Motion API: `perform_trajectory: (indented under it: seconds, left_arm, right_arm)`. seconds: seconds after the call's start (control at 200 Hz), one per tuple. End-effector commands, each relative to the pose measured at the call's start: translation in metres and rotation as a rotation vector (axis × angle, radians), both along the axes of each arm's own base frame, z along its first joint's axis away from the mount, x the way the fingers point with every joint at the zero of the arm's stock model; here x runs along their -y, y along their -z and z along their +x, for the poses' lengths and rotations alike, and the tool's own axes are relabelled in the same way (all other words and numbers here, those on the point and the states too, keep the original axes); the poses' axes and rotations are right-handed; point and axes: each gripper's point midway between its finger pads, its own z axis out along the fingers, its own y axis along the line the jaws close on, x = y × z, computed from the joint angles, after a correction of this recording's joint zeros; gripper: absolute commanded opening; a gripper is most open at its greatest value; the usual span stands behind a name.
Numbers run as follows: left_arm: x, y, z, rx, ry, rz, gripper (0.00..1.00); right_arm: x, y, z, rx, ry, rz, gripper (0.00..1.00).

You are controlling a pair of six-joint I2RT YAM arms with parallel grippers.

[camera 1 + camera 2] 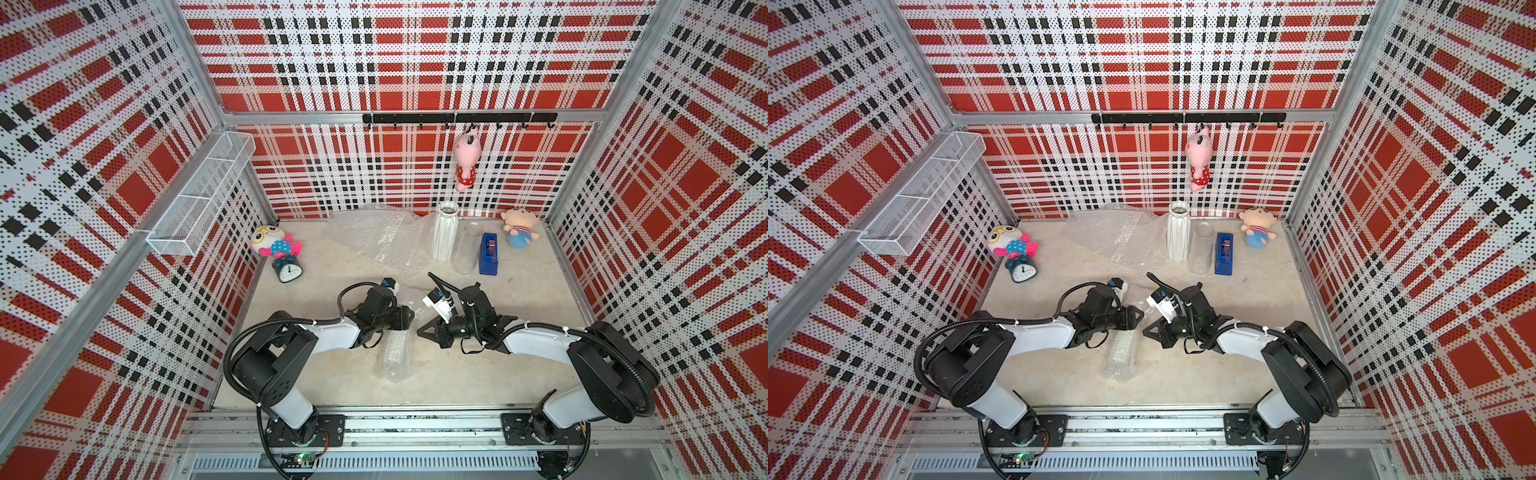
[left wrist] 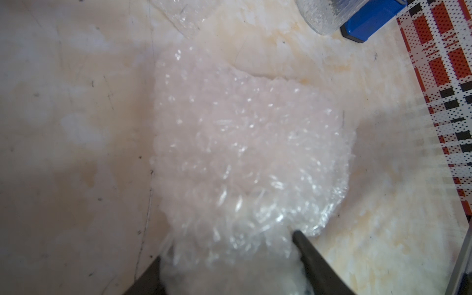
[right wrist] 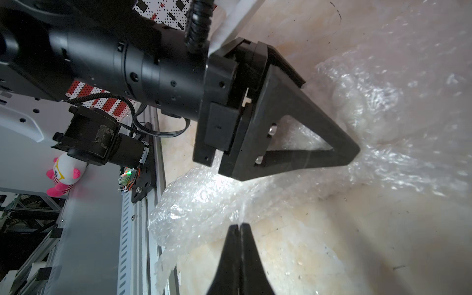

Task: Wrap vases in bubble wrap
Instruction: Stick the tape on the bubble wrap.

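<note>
The left gripper (image 1: 406, 318) clasps a crinkly, cylindrical roll of bubble wrap (image 1: 392, 357) lying on the cream tabletop (image 1: 519, 299). The right gripper (image 3: 238, 227) is pinched closed. The ribbed white vase (image 1: 445, 232) and glass cylinder (image 1: 467, 249) stand behind.

Cream tabletop (image 1: 532, 303) carries: bubble-wrap bundle (image 1: 392, 357) ctr; loose bubble wrap (image 1: 374, 232), white vase (image 1: 444, 237), glass vase (image 1: 467, 251), tape dispenser (image 1: 489, 255) rear; glasses plush (image 1: 270, 245), clock (image 1: 289, 271), doll plush (image 1: 518, 230)

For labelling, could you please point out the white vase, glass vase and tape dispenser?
white vase (image 1: 445, 235): a top view, mid-body.
glass vase (image 1: 467, 249): a top view, mid-wall.
tape dispenser (image 1: 488, 264): a top view, blue side.
</note>
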Motion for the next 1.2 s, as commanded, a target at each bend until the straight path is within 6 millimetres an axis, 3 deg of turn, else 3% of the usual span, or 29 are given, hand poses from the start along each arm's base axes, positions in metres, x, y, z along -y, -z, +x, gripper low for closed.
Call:
perform_trajectory:
  seconds: [0.0,0.245,0.371,0.892,1.197]
  left_arm:
    - [0.003,-0.002,-0.001,0.014,0.036,-0.022,0.41]
    - [0.000,0.001,0.000,0.004,0.029,-0.023,0.41]
    - [0.000,0.001,0.001,0.005,0.028,-0.022,0.41]
    - [0.004,0.005,-0.004,0.002,0.061,-0.015,0.41]
    - [0.018,0.000,-0.010,0.017,0.126,-0.024,0.40]
  right_arm:
    - [-0.007,-0.019,-0.009,0.072,-0.061,0.051,0.00]
    - [-0.023,-0.060,-0.030,0.150,-0.137,0.107,0.00]
    - [-0.030,-0.067,-0.044,0.182,-0.187,0.107,0.00]
    - [-0.028,-0.002,-0.037,0.105,-0.187,-0.071,0.00]
    - [-0.023,0.013,-0.026,0.089,-0.125,-0.117,0.00]
